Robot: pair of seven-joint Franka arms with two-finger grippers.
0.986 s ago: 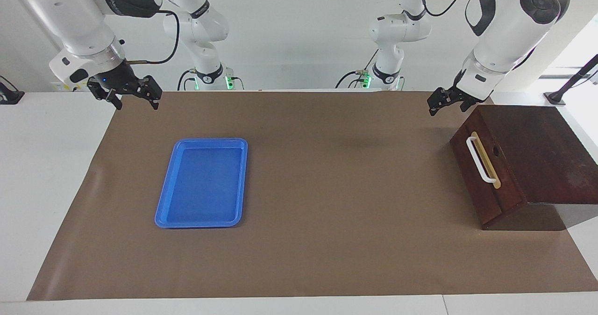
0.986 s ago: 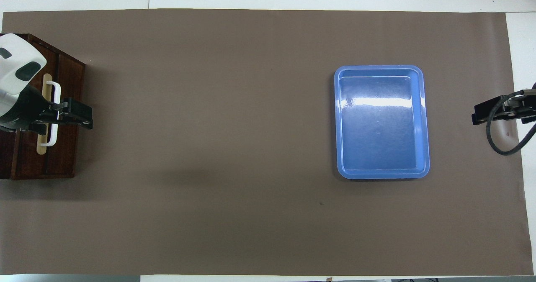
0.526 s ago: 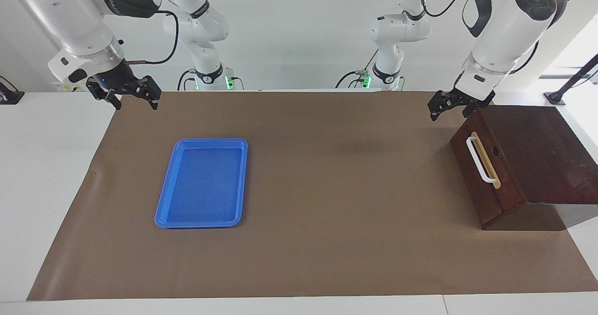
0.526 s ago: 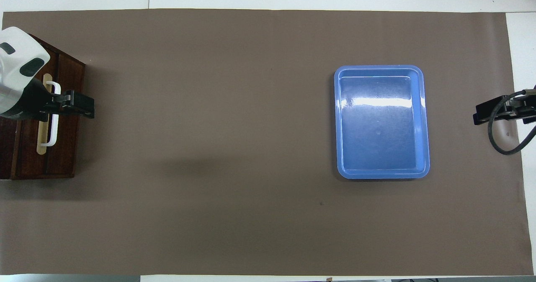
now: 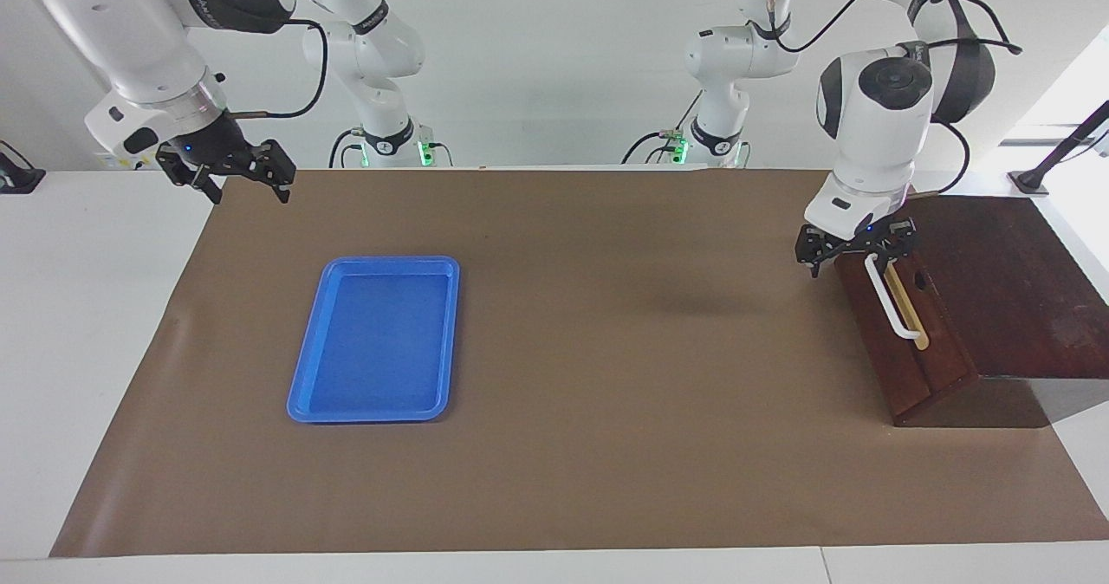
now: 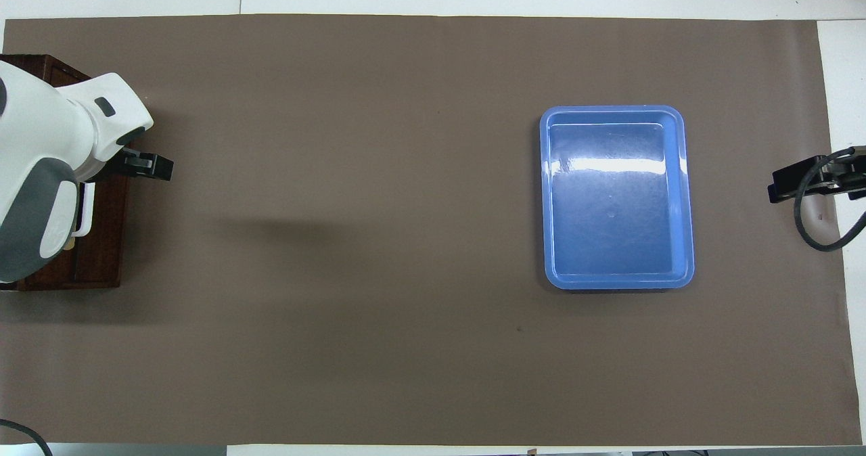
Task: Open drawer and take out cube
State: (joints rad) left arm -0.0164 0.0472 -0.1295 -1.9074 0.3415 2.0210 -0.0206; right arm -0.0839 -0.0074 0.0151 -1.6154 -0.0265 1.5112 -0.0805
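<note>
Here the reddish-brown drawer (image 5: 901, 341) sits shut, white-handled.

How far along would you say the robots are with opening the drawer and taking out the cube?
Nothing is finished yet: the dark reddish-brown wooden drawer sits flush in its sloped box, and no cube is visible. In hand: the left gripper is still above and in front of the white bar handle, fingers open; a grasp isn't evident. The right gripper waits above the brown mat's short edge, open. Left: pulling the drawer open and lifting the cube out.
</note>
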